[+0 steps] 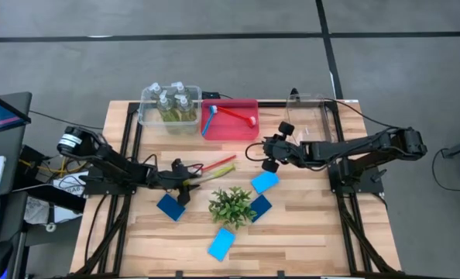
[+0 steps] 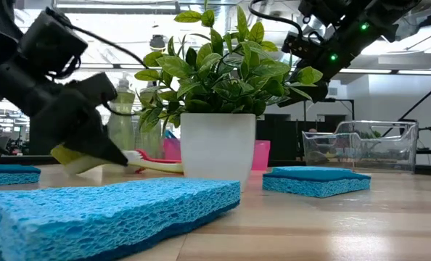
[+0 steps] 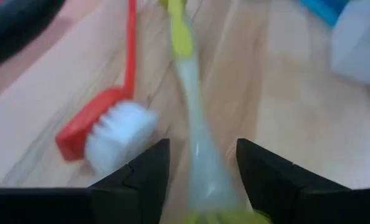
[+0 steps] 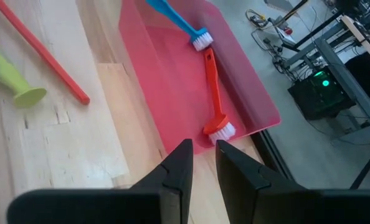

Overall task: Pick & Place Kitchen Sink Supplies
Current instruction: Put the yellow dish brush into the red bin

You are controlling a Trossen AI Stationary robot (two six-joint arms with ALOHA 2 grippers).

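A yellow brush [image 3: 184, 74] and a red brush [image 3: 104, 127] lie side by side on the wooden table [image 1: 307, 232], left of centre. My left gripper [image 3: 200, 168] is low over the table and open. Its fingers stand on either side of the yellow brush's pale neck, beside the head, with a gap showing on each side. My right gripper [image 4: 199, 155] hangs above the table near the red bin [image 4: 172, 106], fingers nearly together and empty. Several bottles [image 1: 172, 105] stand in a clear bin. Blue sponges [image 1: 265, 182] [image 1: 172, 207] lie flat on the table.
The red bin [image 1: 234, 128] at the back holds a blue brush [image 4: 179, 22] and a red brush [image 4: 215, 93]. A second clear bin [image 1: 311, 108] stands at the back right. A potted plant [image 1: 231, 205] stands mid-table, with more sponges [image 1: 259, 207] [image 1: 222, 243] beside it.
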